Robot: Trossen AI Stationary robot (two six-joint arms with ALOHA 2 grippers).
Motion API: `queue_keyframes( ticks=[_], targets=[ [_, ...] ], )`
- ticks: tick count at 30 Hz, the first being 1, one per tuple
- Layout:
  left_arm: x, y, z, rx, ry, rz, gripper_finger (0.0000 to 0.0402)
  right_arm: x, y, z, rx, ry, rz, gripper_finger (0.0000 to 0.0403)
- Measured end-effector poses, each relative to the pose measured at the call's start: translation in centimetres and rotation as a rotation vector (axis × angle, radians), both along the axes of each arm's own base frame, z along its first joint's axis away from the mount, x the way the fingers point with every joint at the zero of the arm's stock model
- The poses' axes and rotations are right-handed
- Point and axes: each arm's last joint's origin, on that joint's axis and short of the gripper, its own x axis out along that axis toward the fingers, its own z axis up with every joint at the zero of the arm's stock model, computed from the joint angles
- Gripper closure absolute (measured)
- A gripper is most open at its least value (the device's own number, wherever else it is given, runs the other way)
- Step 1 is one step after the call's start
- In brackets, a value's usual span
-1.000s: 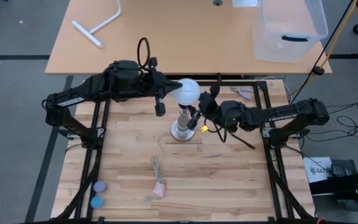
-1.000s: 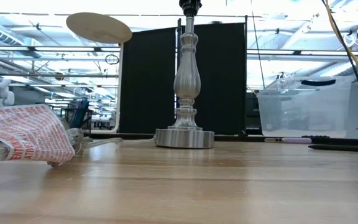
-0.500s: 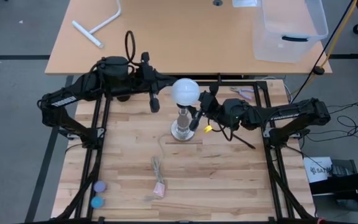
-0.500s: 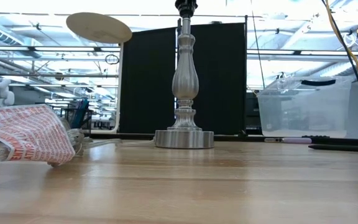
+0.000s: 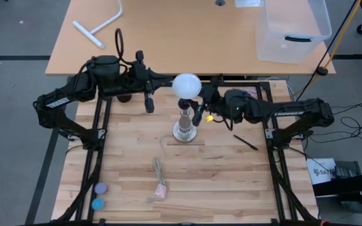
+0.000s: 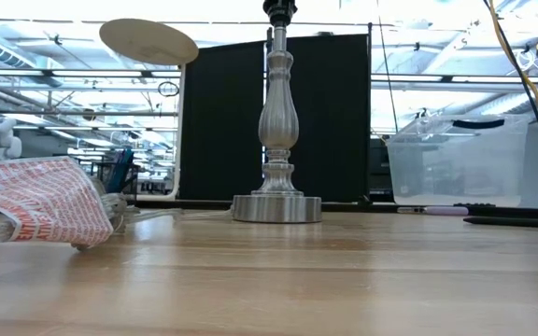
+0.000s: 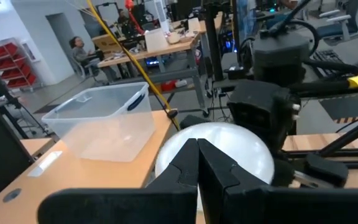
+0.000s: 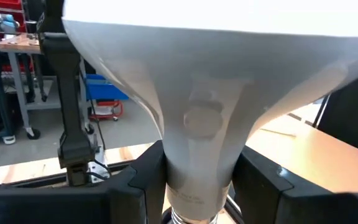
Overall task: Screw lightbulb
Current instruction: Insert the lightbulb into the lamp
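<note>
The lightbulb [image 5: 187, 84], white with a round globe, stands globe-up on top of the metal lamp post [image 5: 185, 122]. The post rests by its round base [image 6: 277, 207] on the wooden table. My right gripper [image 5: 198, 105] comes in from the table's right and is shut on the bulb, whose pale neck fills the right wrist view [image 8: 197, 143]. My left gripper [image 5: 167, 80] is shut and hangs just left of the globe, apart from it. In the left wrist view its shut fingers [image 7: 197, 155] point at the globe [image 7: 247, 149]. My right gripper pinches the bulb's tapering neck [image 8: 194, 171], just above the silvery screw base, with one finger [image 8: 143, 177] on each side. The fingers come level from the table's right. The bulb stands upright over the post's top; the joint with the socket is out of view.
On the table lie a cord [image 5: 159, 168] with a pink piece [image 5: 161, 191], two blue caps [image 5: 98, 196], a black pen [image 5: 245, 142] and pliers [image 5: 247, 93]. A printed wrapper [image 6: 35, 201] lies at the left. On the far desk are a clear bin [image 5: 291, 28] and a white T-piece [image 5: 99, 28].
My left gripper, which lay against the globe's left side, has drawn back toward the table's left and far edge and is now apart from it. The bulb in my right gripper has shifted slightly toward the far edge. The post still stands upright.
</note>
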Motion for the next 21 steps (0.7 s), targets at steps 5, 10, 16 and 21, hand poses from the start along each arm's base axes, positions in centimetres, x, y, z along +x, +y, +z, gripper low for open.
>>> queue_keyframes(
  ticks=[5,10,16,21],
  targets=[
    [0.0,0.0,-0.2,-0.002,0.023,-0.001,0.0401,0.0,-0.2,-0.1,0.005,0.034,0.013,0.0259],
    [0.0,0.0,-0.2,0.004,0.022,-0.006,0.0401,0.0,-0.6,-0.2,0.035,0.038,0.063,0.0260],
    [0.0,0.0,-0.2,0.002,0.022,-0.006,0.0401,0.1,-0.7,-0.3,0.040,0.044,0.057,0.0258],
    [0.0,0.0,-0.2,-0.002,0.022,-0.005,0.0401,0.6,-0.7,-1.0,0.052,0.069,0.056,0.0260]
  ],
)
